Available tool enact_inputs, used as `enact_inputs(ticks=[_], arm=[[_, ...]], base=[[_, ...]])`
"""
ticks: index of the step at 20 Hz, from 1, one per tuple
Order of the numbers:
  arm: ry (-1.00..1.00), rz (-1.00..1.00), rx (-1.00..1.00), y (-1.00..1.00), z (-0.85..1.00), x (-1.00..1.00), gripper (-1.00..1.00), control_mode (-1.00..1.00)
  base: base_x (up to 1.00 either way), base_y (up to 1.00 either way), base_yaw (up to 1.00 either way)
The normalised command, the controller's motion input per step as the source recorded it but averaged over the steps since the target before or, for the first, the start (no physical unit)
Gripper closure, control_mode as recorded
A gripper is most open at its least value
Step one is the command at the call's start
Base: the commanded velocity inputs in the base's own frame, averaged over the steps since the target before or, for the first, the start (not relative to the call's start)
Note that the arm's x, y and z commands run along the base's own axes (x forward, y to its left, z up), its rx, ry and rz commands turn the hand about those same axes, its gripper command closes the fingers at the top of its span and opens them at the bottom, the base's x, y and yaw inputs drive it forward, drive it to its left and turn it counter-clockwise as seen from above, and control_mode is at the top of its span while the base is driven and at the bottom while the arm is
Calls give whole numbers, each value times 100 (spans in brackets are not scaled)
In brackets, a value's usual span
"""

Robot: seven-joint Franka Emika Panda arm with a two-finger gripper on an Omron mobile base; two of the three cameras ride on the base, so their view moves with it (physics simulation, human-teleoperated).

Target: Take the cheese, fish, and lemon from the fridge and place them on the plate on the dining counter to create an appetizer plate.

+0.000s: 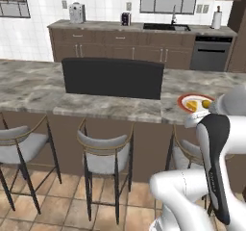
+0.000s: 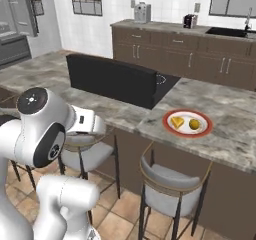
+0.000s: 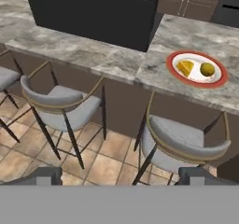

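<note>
On the right part of the dining counter lies the red-rimmed white plate. The cheese wedge rests on its left half, with the lemon beside it on the right. The fish is out of view. My gripper hangs short of the counter, above the stools. It is open, its tips far apart with nothing between them. The grey fridge shows at the far left edge.
A black rectangular inset rises from the counter left of the plate. Grey-seated stools line the counter's near side on a tiled floor. The wall counter with a sink runs behind.
</note>
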Motion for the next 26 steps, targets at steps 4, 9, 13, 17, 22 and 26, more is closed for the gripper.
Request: enact_inputs(ticks=[4,9,13,17,22,26], arm=[[0,0,0,0,0,0,-100,100],[0,0,0,0,0,0,-100,100],[0,0,0,0,0,0,-100,100],[0,0,0,0,0,0,-100,100],[0,0,0,0,0,0,-100,100],[0,0,0,0,0,0,-100,100]], base=[[-61,100,34],[-6,100,24],[1,100,27],[33,100,27],[77,100,19],[100,100,16]])
